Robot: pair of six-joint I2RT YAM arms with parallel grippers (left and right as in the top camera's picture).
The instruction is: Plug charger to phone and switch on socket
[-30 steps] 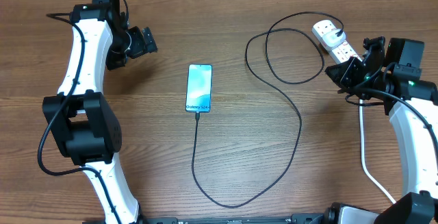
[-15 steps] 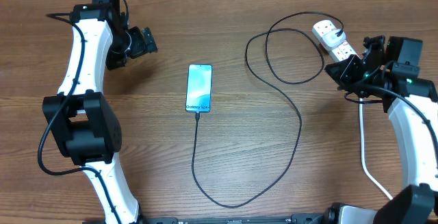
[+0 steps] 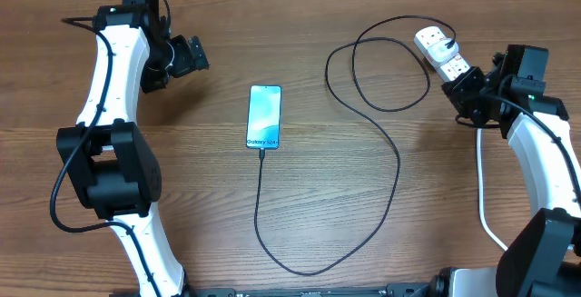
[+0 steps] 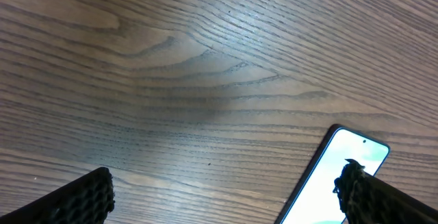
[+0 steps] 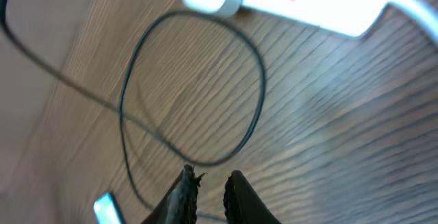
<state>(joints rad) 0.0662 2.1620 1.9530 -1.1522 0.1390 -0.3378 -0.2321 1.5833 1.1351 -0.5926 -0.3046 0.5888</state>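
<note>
Right gripper (image 5: 211,183) nearer one socket (image 3: 442,50); one phone (image 3: 264,115)

the charger (image 3: 397,165) loops from the phone's (image 3: 264,116) bottom edge to the socket (image 3: 442,50).

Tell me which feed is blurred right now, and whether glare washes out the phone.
Right wrist: motion-blurred, with the socket and the charger loop smeared. Overhead: sharp and evenly lit, phone text legible, no glare. Left wrist: crisp wood grain, a soft shadow mid-frame, phone screen bright.
</note>
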